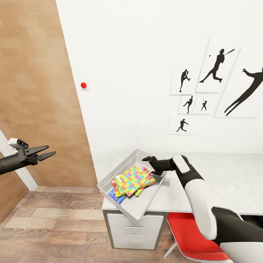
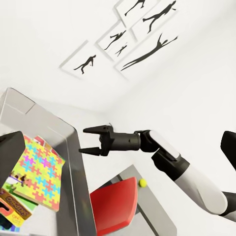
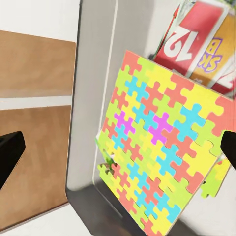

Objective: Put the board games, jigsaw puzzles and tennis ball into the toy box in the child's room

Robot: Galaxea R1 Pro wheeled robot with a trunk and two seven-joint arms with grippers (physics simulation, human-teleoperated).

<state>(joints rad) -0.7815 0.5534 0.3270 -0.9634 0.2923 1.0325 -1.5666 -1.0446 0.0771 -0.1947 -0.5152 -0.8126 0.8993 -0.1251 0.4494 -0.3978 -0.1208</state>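
Puzzles (image 1: 133,179) and board games (image 1: 116,189) are seen inside the toy box (image 1: 136,210), just below the released right jaws (image 1: 146,159); the tennis ball (image 2: 142,183) should be fetched next, left jaws (image 1: 46,152) released.

White wall (image 1: 138,73) behind, plain, evenly lit. Six black sports-silhouette pictures (image 1: 215,84) hang on it at right, in cluster. Small red round button (image 1: 83,85) on white plate on wall, near brown wooden door (image 1: 36,91) at left. Wood-plank floor (image 1: 54,226) below, brown-grey boards. Red chair (image 1: 197,237) stands beside white drawers (image 1: 135,232), seat partly under desk top.
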